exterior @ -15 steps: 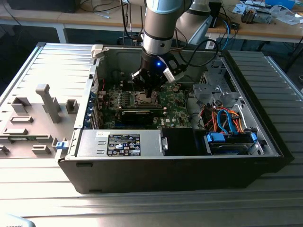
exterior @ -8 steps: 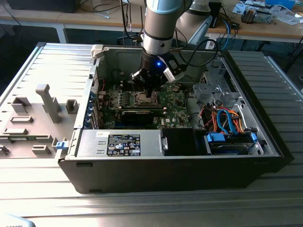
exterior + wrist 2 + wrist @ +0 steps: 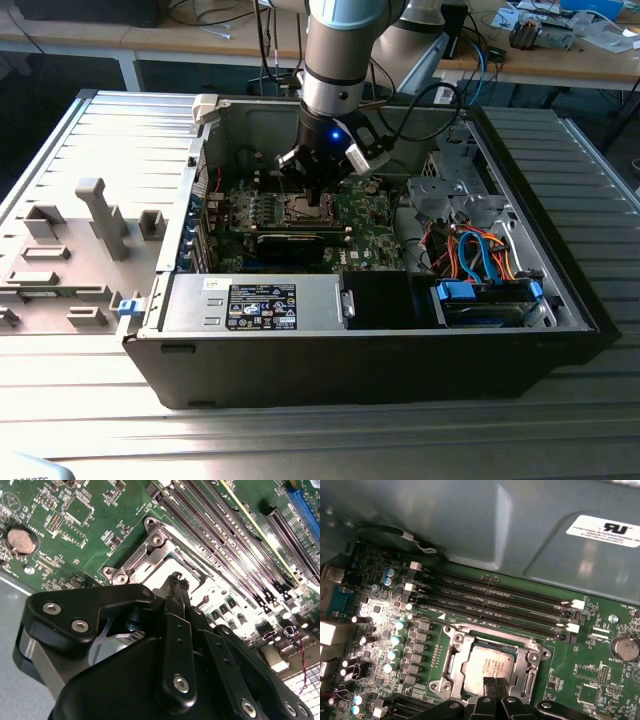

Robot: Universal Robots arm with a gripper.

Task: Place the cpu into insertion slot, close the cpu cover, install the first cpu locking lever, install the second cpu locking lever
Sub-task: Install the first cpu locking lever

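The cpu (image 3: 489, 667) lies seated in the insertion slot (image 3: 451, 664) with the cpu cover (image 3: 492, 632) down around it, and the gripper (image 3: 494, 682), fingers pressed together, touches the chip's near edge; lever installation appears outstanding, demanding precise alignment.

Silvery cpu (image 3: 490, 666), green mobo (image 3: 600, 680), blk gripper (image 3: 495, 682)
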